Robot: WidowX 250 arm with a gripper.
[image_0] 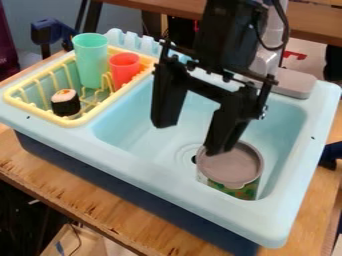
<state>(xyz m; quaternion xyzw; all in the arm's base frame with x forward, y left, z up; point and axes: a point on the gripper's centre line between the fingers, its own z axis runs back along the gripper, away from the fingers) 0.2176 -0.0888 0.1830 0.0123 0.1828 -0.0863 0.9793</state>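
Black and wide open, the gripper hangs over the blue sink, one finger overlapping the edge of a can's grey lid from this angle; contact cannot be told. That can stands in the basin, toward half past four. Toward ten o'clock, a yellow rack holds a green cup, red cup and sushi roll.

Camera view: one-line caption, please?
Open black gripper above a toy sink with a lidded can; yellow dish rack with green cup, red cup, sushi roll.
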